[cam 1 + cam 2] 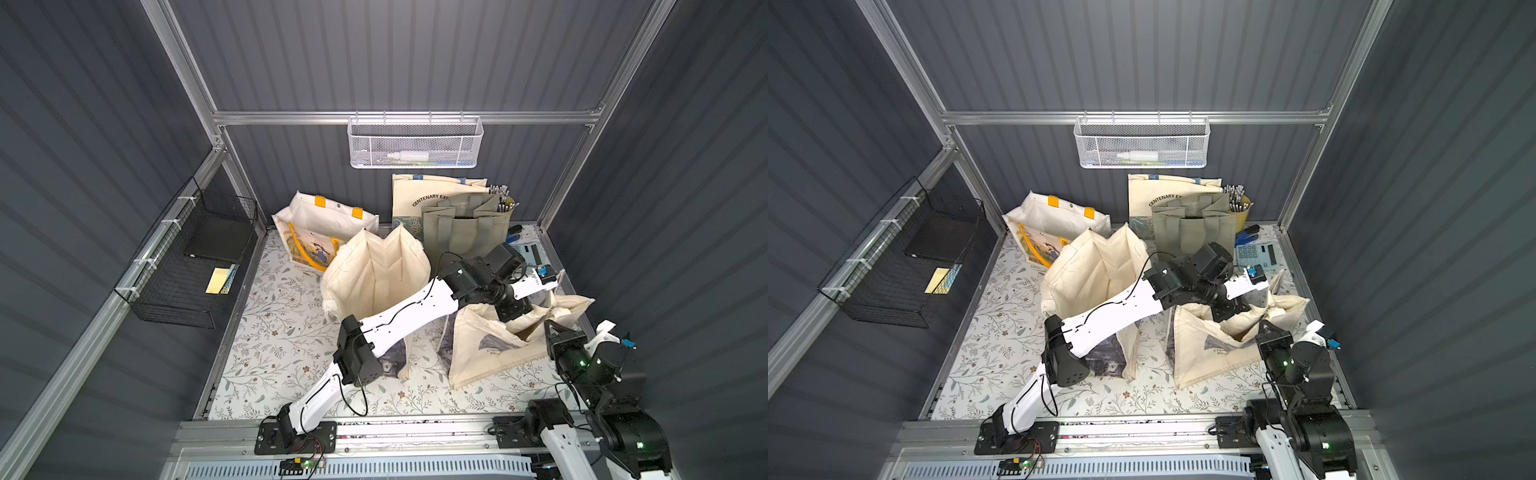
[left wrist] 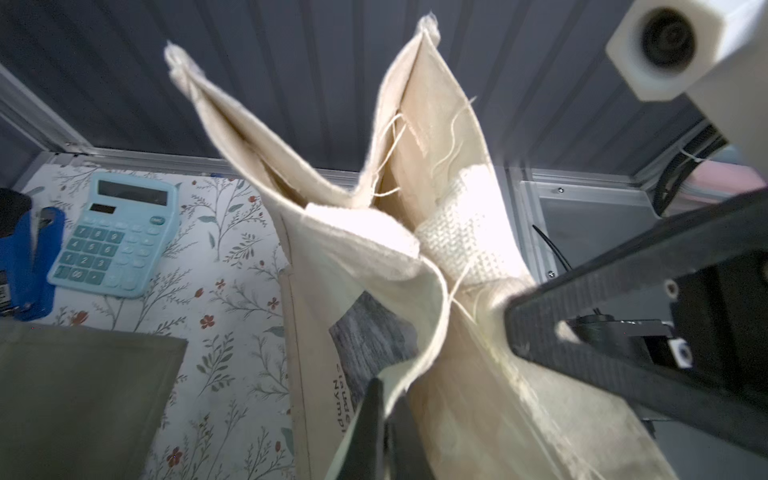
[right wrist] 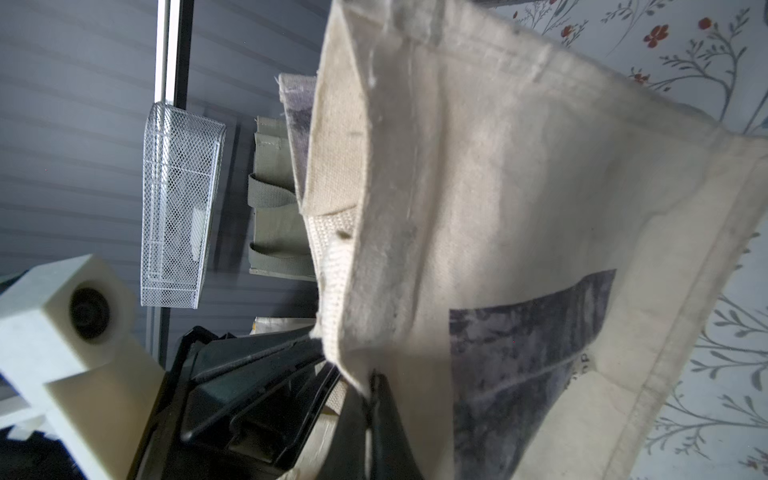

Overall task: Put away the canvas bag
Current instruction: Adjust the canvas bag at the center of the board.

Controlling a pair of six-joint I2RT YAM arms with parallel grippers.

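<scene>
both the left gripper (image 2: 384,419) and right gripper (image 3: 374,401) pinch the canvas bag (image 1: 473,365) near the right edge of the floral mat (image 1: 270,340).

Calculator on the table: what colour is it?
The calculator is light blue; the left wrist view shows it best.

Floral tabletop (image 1: 270,332): canvas bag (image 1: 473,361), totes (image 1: 374,270), calculator (image 2: 116,237), stapler (image 2: 29,266)

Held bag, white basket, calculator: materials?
Held bag: looks like unbleached woven cotton canvas, matte; visible weave, frayed threads, soft creases.
White basket: probably white-coated metal mesh on a wire frame; diamond openings, rigid shape.
Calculator: moulded plastic, pale blue, slight sheen; keys possibly rubber.
</scene>
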